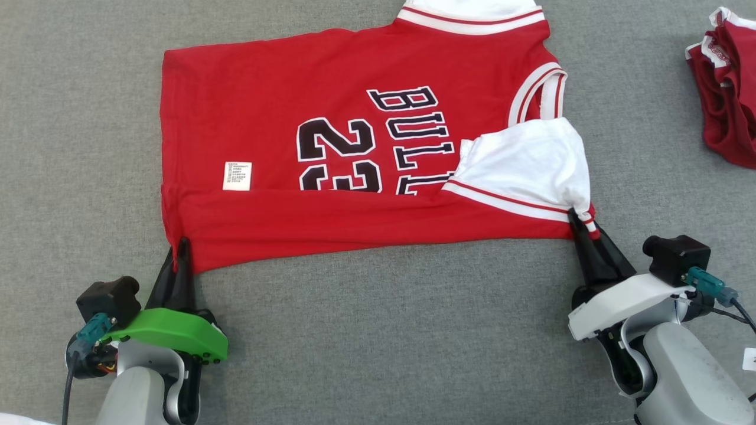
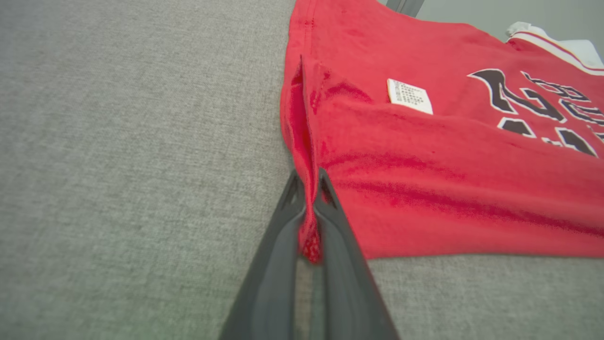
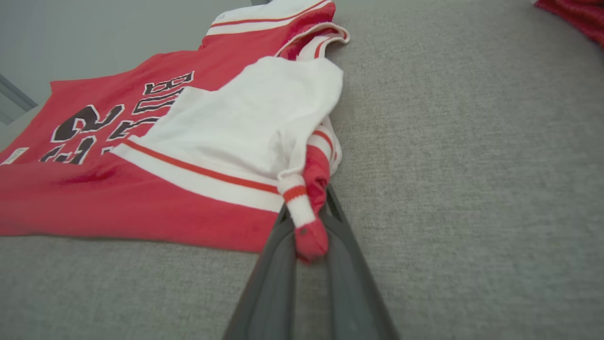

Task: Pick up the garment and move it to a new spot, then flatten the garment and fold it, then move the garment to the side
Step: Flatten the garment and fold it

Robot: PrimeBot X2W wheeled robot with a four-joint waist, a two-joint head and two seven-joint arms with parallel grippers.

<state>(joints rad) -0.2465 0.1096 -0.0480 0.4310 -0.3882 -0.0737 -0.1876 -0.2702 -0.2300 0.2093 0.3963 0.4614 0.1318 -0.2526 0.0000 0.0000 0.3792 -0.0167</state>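
Grey woven cloth (image 1: 378, 330) covers the whole work surface, and a red jersey (image 1: 266, 118) lies spread across its far half, hem to the left and neck to the right.

At the jersey's near-left corner, the left gripper (image 1: 180, 248) has its two dark fingers closed on the hem. The left wrist view shows a thin ridge of red fabric pinched between the tips (image 2: 309, 182) and rising away from them. Just right of that corner, a small white label (image 1: 237, 176) sits on the jersey's front. Along the near side a long band of the jersey is folded over onto itself, covering the lower part of the dark number (image 1: 336, 153) and the lettering (image 1: 413, 124) beside it. Further right, a white panel (image 1: 531, 165) with red-and-white trim lies on top of the red.

At the jersey's near-right corner, the right gripper (image 1: 576, 218) is clamped on a bunched strip of red-and-white trim, which hangs between the fingers (image 3: 309, 203) in the right wrist view.

Well apart from the jersey, at the far right, lies a second crumpled red garment (image 1: 726, 88).
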